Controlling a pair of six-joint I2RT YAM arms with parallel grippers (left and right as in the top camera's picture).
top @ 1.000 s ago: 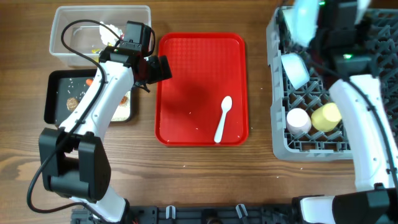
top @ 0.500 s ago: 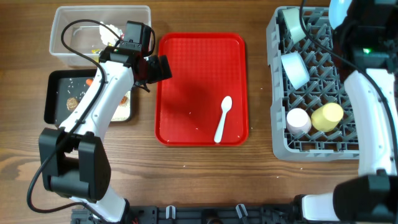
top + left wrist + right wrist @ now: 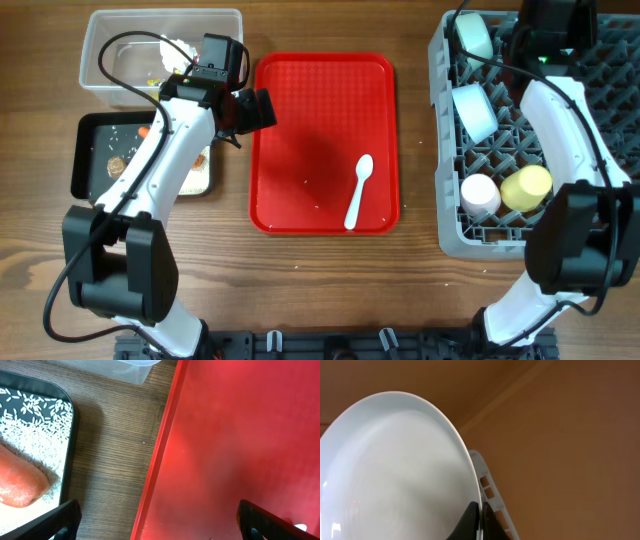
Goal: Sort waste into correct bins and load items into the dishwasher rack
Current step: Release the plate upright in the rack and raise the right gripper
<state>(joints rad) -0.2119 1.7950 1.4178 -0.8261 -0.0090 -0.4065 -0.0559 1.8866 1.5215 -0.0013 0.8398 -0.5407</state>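
Note:
My right gripper [image 3: 480, 515] is shut on the rim of the round light-blue plate [image 3: 395, 475], held on edge over the far side of the grey dishwasher rack [image 3: 450, 225]; a rack edge shows in the right wrist view [image 3: 490, 485]. In the overhead view the right arm [image 3: 548, 20] shows up to the top edge and the plate is out of view. The rack holds two pale blue bowls [image 3: 473, 35] [image 3: 475, 110], a pink cup [image 3: 479, 195] and a yellow cup [image 3: 527, 187]. The white spoon [image 3: 359, 190] lies on the red tray [image 3: 320, 90]. My left gripper [image 3: 159, 522] is open and empty over the tray's left edge [image 3: 255, 108].
The clear tub [image 3: 100, 50] at the back left holds white tissue [image 3: 180, 50]. The black tray [image 3: 85, 150] in front of it holds the carrot [image 3: 20, 482], rice [image 3: 35, 415] and a brown lump [image 3: 115, 166]. Bare wood runs along the table's front.
My right arm has carried the plate from over the rack's back left corner to the right and back, out of the overhead view. The left arm has not moved.

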